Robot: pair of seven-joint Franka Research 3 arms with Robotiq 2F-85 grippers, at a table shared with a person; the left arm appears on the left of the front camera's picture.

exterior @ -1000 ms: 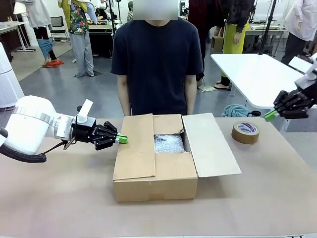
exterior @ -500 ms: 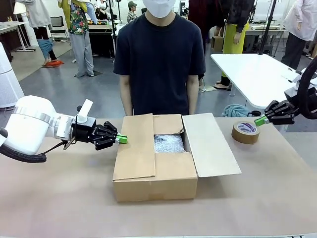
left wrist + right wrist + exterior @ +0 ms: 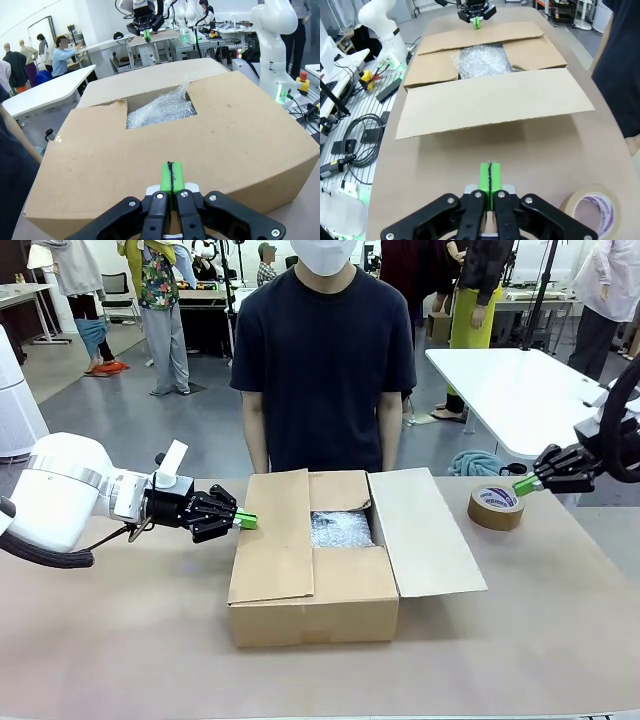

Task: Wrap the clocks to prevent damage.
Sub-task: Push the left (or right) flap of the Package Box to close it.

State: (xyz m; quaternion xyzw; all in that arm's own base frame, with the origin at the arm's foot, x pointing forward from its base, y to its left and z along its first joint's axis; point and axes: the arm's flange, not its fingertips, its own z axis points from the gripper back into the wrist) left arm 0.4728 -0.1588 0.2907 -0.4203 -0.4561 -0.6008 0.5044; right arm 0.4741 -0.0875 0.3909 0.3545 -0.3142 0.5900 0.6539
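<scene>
**Open carton with bubble-wrapped contents, on shared worktable**

Item: bubble wrap (image 3: 340, 528), clear and crinkled, lying inside the cardboard box (image 3: 315, 590) and showing through the gap between its flaps. What it covers cannot be told.

Container: plain brown corrugated box. The left and near flaps are folded down over the top. The right flap is splayed outward, sloping down toward the table.

Surface: table (image 3: 520, 660), matt tan, smooth, with the box at its middle.

Room: open workshop behind the box, with a grey floor, a white table (image 3: 510, 390) and people standing about.

Nearby: roll of brown packing tape (image 3: 496, 507), lying flat to the right of the box, beyond the open flap. A person (image 3: 322, 360) in a dark T-shirt stands directly behind the box.

Left gripper (image 3: 246, 521): level with the box's left edge, green pads pressed together, holding nothing.

Right gripper (image 3: 522, 486): right of the box, just beside the tape roll, pads likewise pressed together and empty.
</scene>
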